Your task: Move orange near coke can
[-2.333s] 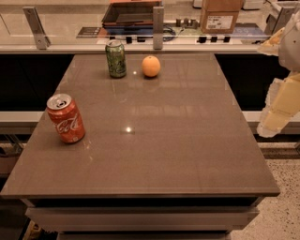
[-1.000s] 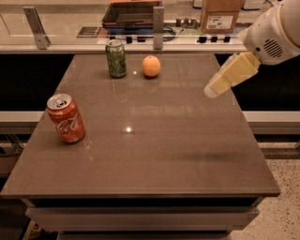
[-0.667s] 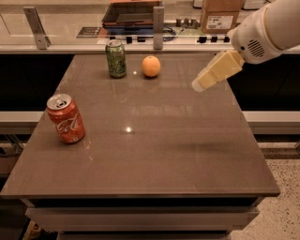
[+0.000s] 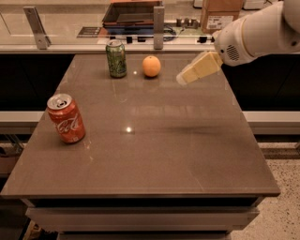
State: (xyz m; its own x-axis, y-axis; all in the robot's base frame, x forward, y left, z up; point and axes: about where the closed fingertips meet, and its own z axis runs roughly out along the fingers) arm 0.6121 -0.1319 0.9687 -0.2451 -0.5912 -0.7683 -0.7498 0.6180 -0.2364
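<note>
The orange (image 4: 151, 66) sits on the brown table (image 4: 154, 140) near its far edge, just right of a green drink can (image 4: 116, 58). The red coke can (image 4: 66, 118) stands upright near the table's left edge, well in front of the orange. My gripper (image 4: 183, 78) comes in from the upper right on a white arm (image 4: 253, 33); its cream-coloured tip hangs above the table a short way right of the orange, apart from it.
A counter with a glass barrier and metal posts (image 4: 158, 21) runs behind the table. A cardboard box (image 4: 219, 13) and a dark tray (image 4: 133, 11) stand on it. The floor (image 4: 286, 187) shows to the right of the table.
The arm has swung in from the far right and leftwards over the table, bringing the gripper close to the orange. The orange and both cans have not moved.
</note>
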